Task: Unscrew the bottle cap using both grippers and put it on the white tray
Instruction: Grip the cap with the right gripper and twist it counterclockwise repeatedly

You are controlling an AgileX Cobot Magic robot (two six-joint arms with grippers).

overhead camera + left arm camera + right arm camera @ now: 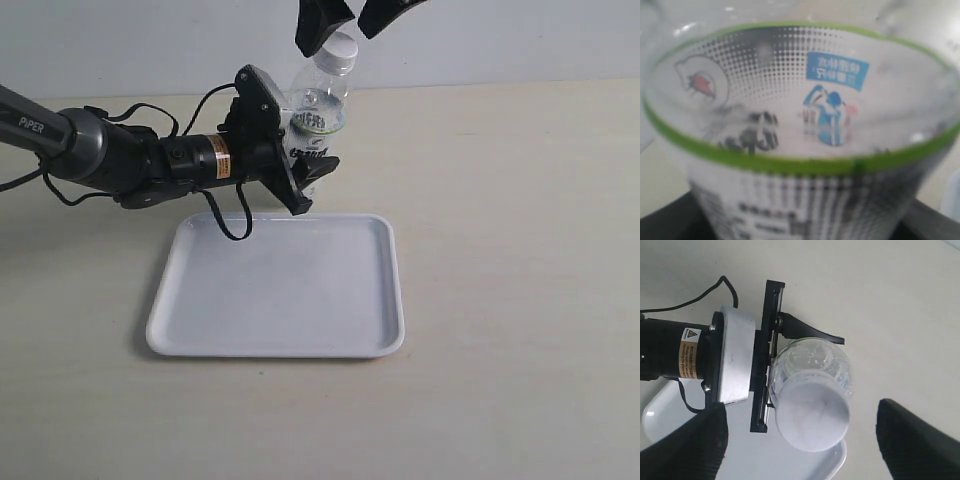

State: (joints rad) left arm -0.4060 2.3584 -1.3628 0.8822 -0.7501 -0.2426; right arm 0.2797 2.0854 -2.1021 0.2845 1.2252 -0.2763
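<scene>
The clear bottle point(322, 110) with its white-and-green label stands upright just behind the white tray point(280, 290). My left gripper point(300, 155) is shut on the bottle's labelled body; in the left wrist view the label point(800, 150) fills the picture. The white bottle cap point(342, 47) sits on the bottle's neck. My right gripper point(352, 22) hangs above it, open, one finger on each side of the cap and apart from it. From the right wrist view the cap point(812, 415) lies between the two dark fingertips point(912, 437), with gaps on both sides.
The beige table point(500, 250) stretches to the right and front of the tray. A black cable point(230, 215) loops from the left arm down over the tray's back rim. The left arm's body point(100, 155) lies along the table's left.
</scene>
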